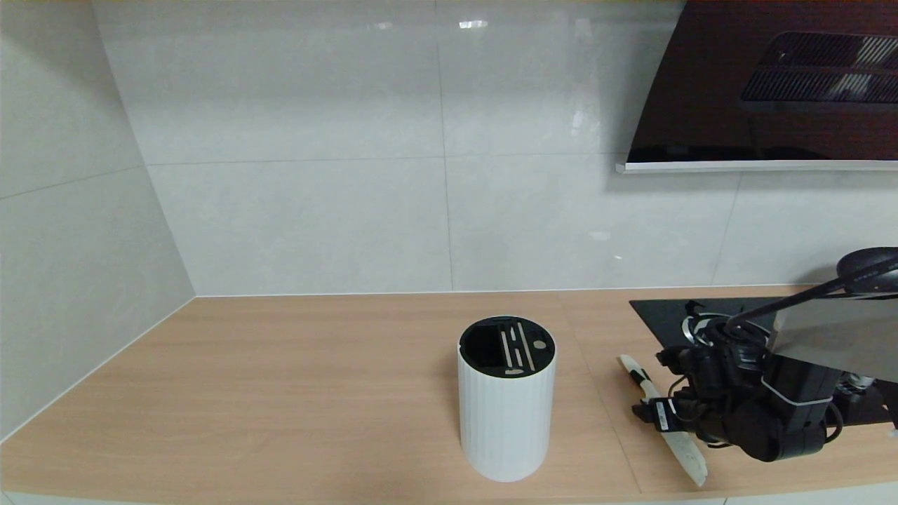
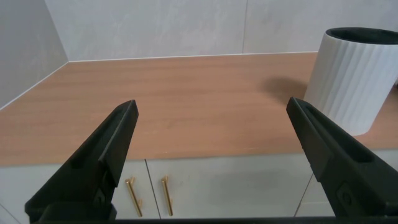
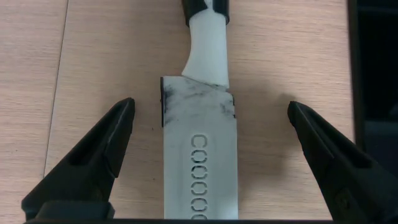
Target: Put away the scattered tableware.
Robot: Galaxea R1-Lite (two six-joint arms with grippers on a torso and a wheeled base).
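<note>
The only marking I could make out was a row of small oval rings running down the blade of the white knife [image 3: 199, 143], with dark smudges near its heel; nothing there read as words. That came from the right wrist view, which also showed the right gripper [image 3: 210, 109] open, one finger on either side of the blade and touching neither edge.

From the head view the knife [image 1: 684, 449] lay flat on the wooden counter [image 1: 280, 393], right of the white ribbed holder [image 1: 505, 414], handle towards the far side. The right gripper [image 1: 663, 387] and its arm covered the knife's middle. The holder's black slotted top was visible from there. A black cooktop [image 1: 666, 312] sat far right, under a dark hood [image 1: 765, 91].

The left wrist view showed the left gripper [image 2: 211, 106] spread open near the counter's front edge, the holder [image 2: 351, 74] well off to its right, and gold cabinet handles [image 2: 134, 196] below.
</note>
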